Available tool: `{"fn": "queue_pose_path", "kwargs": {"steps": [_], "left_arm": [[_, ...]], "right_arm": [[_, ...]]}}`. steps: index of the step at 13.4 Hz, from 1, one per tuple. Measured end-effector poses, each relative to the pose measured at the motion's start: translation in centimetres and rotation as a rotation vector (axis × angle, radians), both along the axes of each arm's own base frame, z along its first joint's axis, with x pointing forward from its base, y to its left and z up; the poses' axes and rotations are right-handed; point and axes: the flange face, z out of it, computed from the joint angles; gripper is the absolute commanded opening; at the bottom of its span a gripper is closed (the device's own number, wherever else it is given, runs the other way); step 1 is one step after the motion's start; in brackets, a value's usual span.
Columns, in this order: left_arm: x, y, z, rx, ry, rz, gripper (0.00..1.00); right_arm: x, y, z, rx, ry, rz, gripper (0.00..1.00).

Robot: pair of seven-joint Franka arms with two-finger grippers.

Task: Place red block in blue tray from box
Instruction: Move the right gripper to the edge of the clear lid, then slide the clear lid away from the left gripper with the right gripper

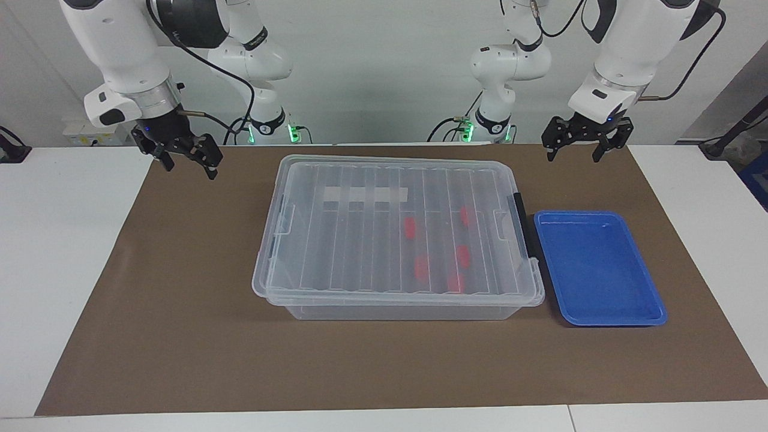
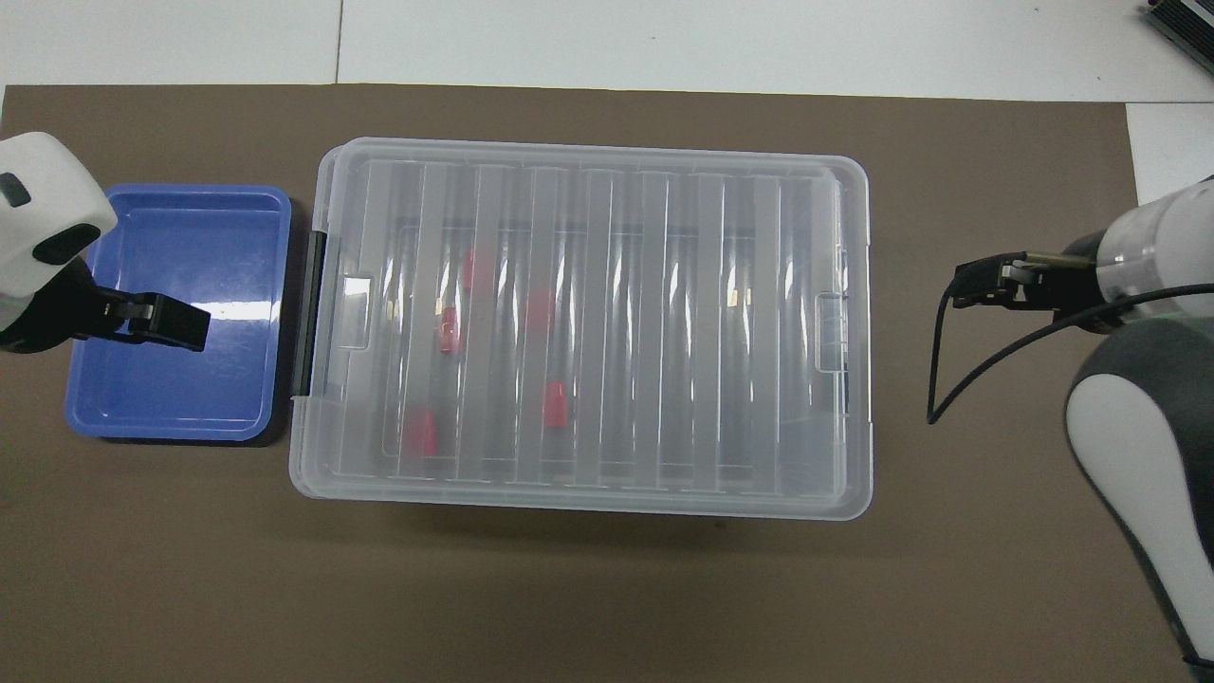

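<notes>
**Red blocks sealed under the box lid**

Red blocks [image 1: 410,228], five alike, lie inside the box [image 1: 396,231], bunched toward its black latch [image 1: 519,223] end, with the blue tray [image 1: 600,268] just beside that latch. My right gripper [image 1: 186,157] hangs open and empty over the mat at the box's unlatched end. My left gripper [image 1: 581,143], open and empty too, hangs up by the tray, so it's nearer the blocks. Ribbed lid blurs each block's long axis.

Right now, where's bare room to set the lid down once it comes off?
The brown mat is bare between the box and the right arm's end. The blue tray crowds the box's latch end, nearly touching it.
</notes>
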Motion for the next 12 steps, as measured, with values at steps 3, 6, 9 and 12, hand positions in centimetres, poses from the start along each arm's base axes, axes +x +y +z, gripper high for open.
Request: {"fn": "queue_pose_path", "kwargs": {"steps": [3,6,9,12], "left_arm": [[0.0,0.0,0.0,0.0,0.0,0.0,1.0],[0.0,0.0,0.0,0.0,0.0,0.0,1.0],[0.0,0.0,0.0,0.0,0.0,0.0,1.0],[0.0,0.0,0.0,0.0,0.0,0.0,1.0]], "right_arm": [[0.1,2.9,-3.3,0.009,-0.052,0.03,1.0],[-0.3,6.0,-6.0,0.017,-0.051,0.039,1.0],[-0.9,6.7,-7.9,0.011,-0.029,0.044,1.0],[-1.2,6.1,-8.7,-0.019,-0.015,0.078,1.0]]}}
